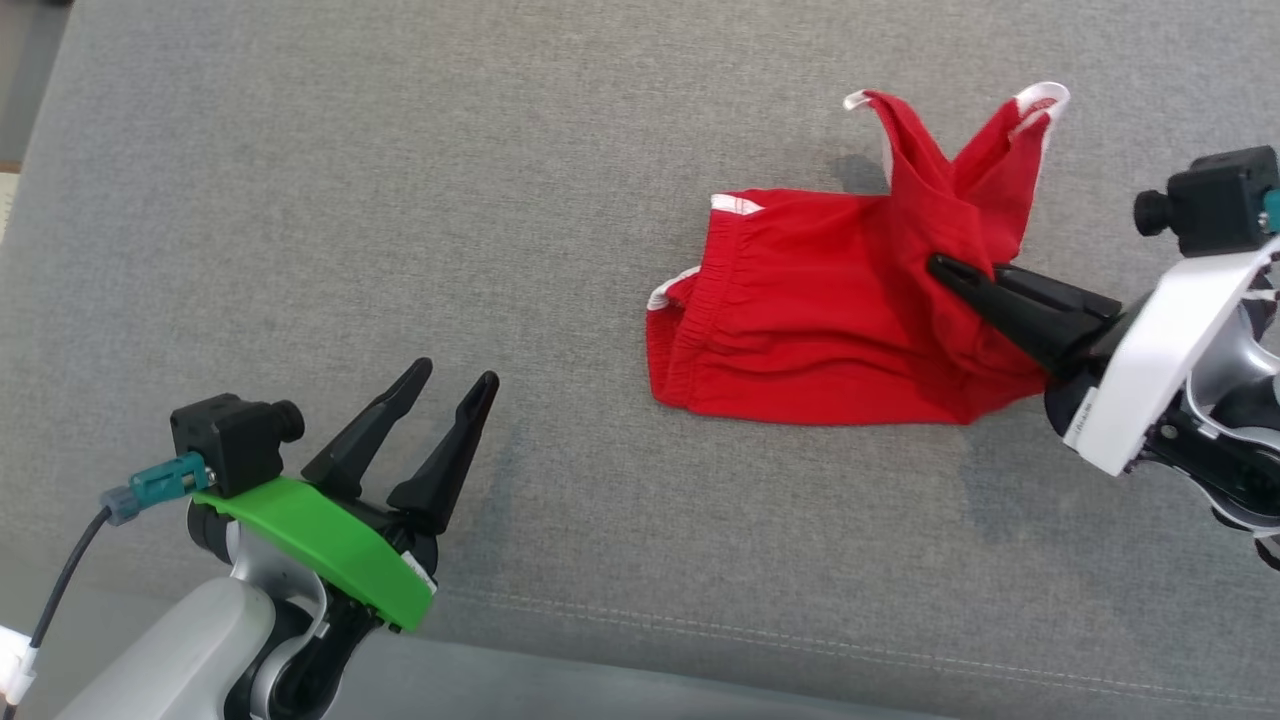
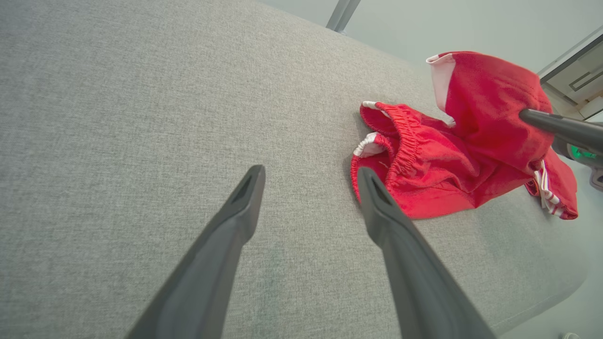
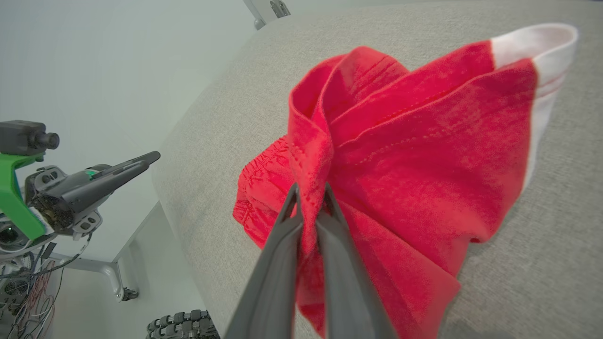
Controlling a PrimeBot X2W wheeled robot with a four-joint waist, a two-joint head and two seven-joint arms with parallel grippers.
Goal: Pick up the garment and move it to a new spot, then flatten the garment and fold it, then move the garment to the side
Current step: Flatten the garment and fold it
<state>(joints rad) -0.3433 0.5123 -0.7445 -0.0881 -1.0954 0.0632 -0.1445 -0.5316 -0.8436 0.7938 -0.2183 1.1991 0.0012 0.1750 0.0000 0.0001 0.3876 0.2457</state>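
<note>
The garment (image 1: pixel 820 320) is a pair of red shorts with white trim, lying crumpled on the grey padded table at the right. My right gripper (image 1: pixel 950 272) is shut on a fold of the garment (image 3: pixel 400 155) and lifts its leg ends off the surface; the right wrist view shows the cloth pinched between my fingertips (image 3: pixel 308 200). Over the lower left of the table my left gripper (image 1: pixel 455 375) stands open and holds nothing, well to the left of the shorts. In the left wrist view the garment (image 2: pixel 443 160) lies just past my open left gripper (image 2: pixel 311 176).
The grey fabric table (image 1: pixel 400 200) stretches wide to the left and behind the shorts. Its front edge (image 1: pixel 700 640) runs along the bottom of the head view. A table leg and floor cables (image 3: pixel 28 287) show beyond the table's side.
</note>
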